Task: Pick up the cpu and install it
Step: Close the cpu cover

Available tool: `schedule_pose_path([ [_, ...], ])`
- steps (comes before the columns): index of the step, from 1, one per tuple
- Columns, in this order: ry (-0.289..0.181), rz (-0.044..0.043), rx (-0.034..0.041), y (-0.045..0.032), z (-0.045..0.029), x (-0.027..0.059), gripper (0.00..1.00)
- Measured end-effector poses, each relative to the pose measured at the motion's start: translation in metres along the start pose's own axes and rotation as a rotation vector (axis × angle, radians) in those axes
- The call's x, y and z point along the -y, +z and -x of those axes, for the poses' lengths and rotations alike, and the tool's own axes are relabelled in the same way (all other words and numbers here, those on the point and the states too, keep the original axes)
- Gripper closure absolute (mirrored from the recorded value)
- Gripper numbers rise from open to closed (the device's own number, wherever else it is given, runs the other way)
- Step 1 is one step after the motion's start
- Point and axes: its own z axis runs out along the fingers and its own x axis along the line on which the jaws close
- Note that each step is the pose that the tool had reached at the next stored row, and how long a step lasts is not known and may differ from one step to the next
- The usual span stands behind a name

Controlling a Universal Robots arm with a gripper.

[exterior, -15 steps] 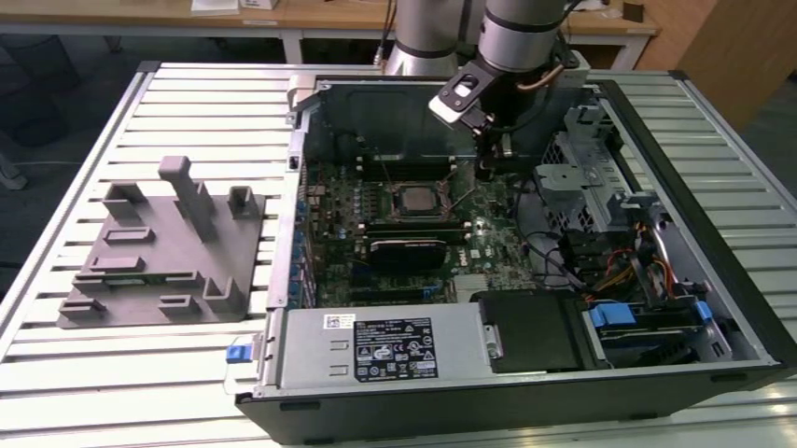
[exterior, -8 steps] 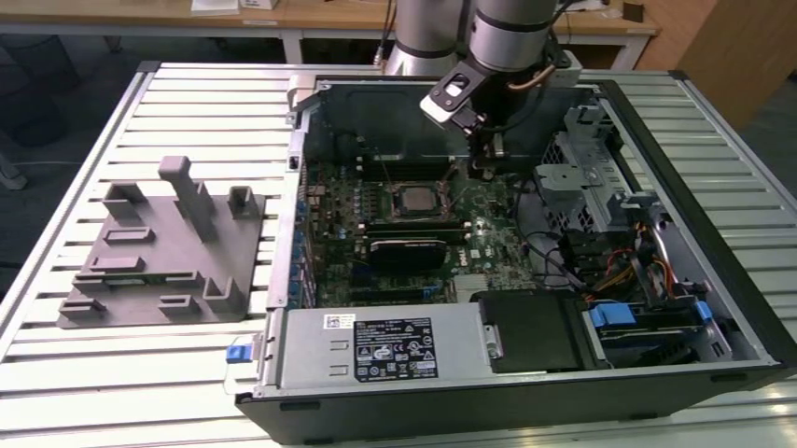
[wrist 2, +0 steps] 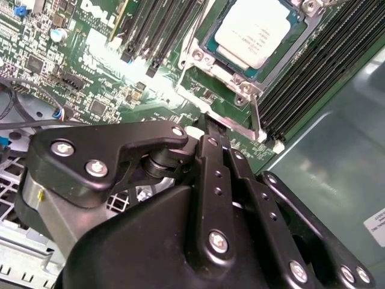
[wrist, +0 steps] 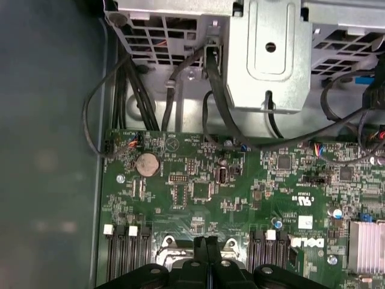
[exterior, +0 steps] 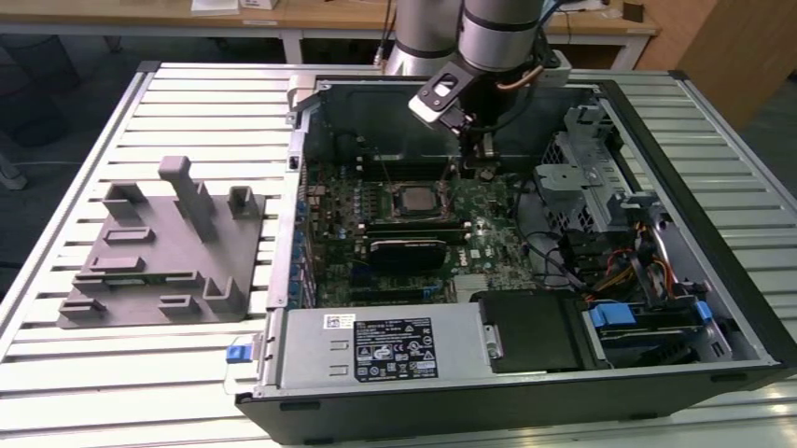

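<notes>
- One arm comes down from the far edge of the worktop. Its grey tube segments stand close to upright, and the wrist bends over the open computer case.
- You can see in the exterior view that the case lies flat toward the worktop's edge on the exterior view's right. The arm reaches in over the case's far wall.
- Your end effector points straight down at the motherboard. A light-coloured camera block sits tilted on the wrist above it.
- Both wrist views show the end effector clenched: the two black fingers lie pressed flat against each other, and nothing shows between them.
- The cpu is not in your grasp. It lies flat in the metal socket frame on the motherboard, silvery top up, near the middle of the case.
- The end effector's tip stands just beside that frame, on its side toward the exterior view's right, low over the green board.
- A thin metal lever runs along the frame's edge close to the tip. You cannot tell whether the tip touches it.
- Black memory slots lie alongside the socket, away from the fingers.
- A grey fixture block sits on the worktop toward the edge on the exterior view's left, well apart from the arm.
</notes>
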Motion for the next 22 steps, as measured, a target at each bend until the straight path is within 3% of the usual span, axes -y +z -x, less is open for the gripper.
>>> schedule_pose_path([
  [22, 0.0, 0.0, 0.0, 0.0009, -0.0005, 0.0132, 0.89],
])
